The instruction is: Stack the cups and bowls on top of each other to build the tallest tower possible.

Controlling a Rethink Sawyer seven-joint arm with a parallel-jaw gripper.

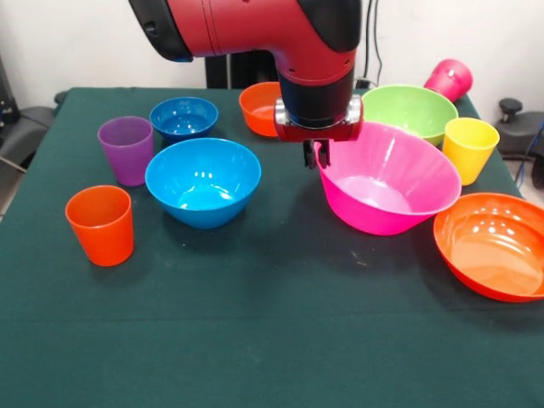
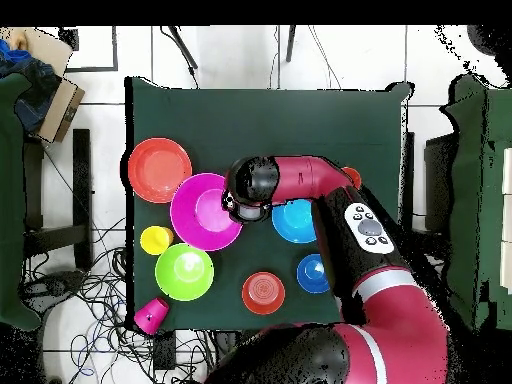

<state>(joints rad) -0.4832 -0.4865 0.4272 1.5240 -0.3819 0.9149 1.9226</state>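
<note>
Gripping the near-left rim of the very large pink bowl [image 1: 387,178], the gripper [image 1: 316,155] hangs slightly tilted from the red arm [image 1: 255,30], its fingers closed on the wall so that the bowl appears tipped, its left rim raised. The overhead view agrees: the wrist sits over the bowl's edge on the side toward the medium blue bowl [image 1: 203,180], not over its centre. The coming move turns on this offset, since the bowl's mass lies wholly to one side of the grasp and will probably swing or sag if lifted.

Everything else stands apart on the green table [image 1: 255,340], nothing stacked:
- large orange bowl [image 1: 495,245], just beside the pink one at the front view's right
- lime green bowl [image 1: 410,110] behind the pink bowl, with the yellow cup [image 1: 469,149] beside it
- magenta cup [image 1: 450,79], on its side at the far corner
- small orange bowl [image 1: 259,108], partly hidden behind the wrist
- small blue bowl [image 1: 184,117], purple cup [image 1: 127,150] and orange cup [image 1: 101,224] at the left

The tower seems barely begun; the pink bowl, being widest, would suit as its base
</note>
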